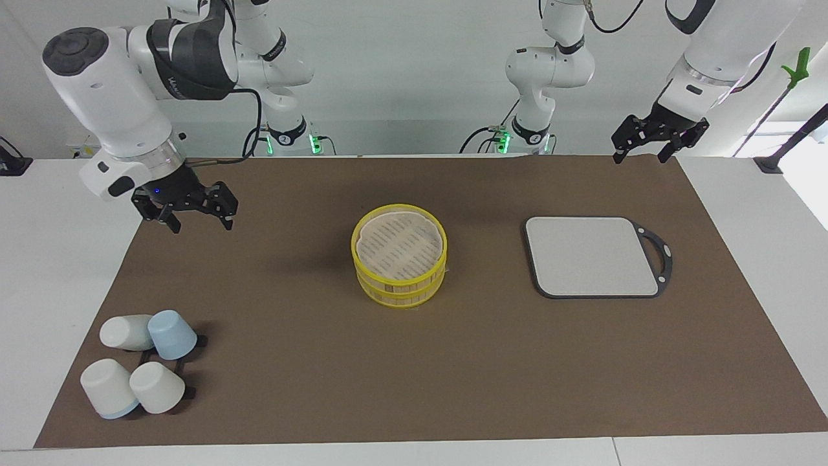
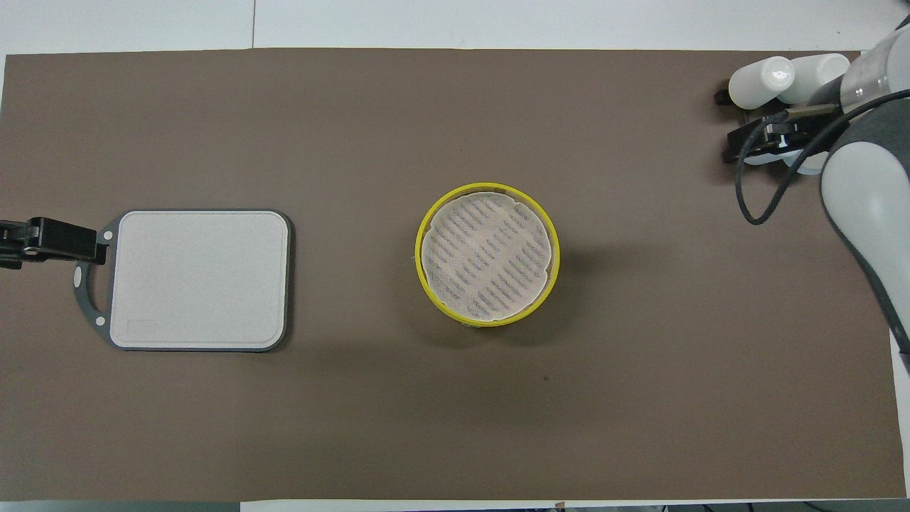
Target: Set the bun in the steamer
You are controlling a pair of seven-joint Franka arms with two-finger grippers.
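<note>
The steamer (image 1: 398, 288) stands open in the middle of the brown mat, two yellow-rimmed tiers with a pale slatted floor, and nothing lies in it; it also shows in the overhead view (image 2: 559, 254). No lid is in view. No bun is in view. My right gripper (image 1: 191, 217) is open and empty, raised over the mat's edge at the right arm's end; the overhead view shows it (image 2: 764, 139) too. My left gripper (image 1: 647, 152) is open and empty, up over the mat's corner at the left arm's end, and shows at the overhead view's edge (image 2: 21, 242).
A grey rectangular board (image 1: 592, 255) with a dark handle lies toward the left arm's end, also in the overhead view (image 2: 199, 277). Several white and blue cups (image 1: 171, 333) sit on a black rack at the right arm's end, farther from the robots than the steamer (image 2: 761, 82).
</note>
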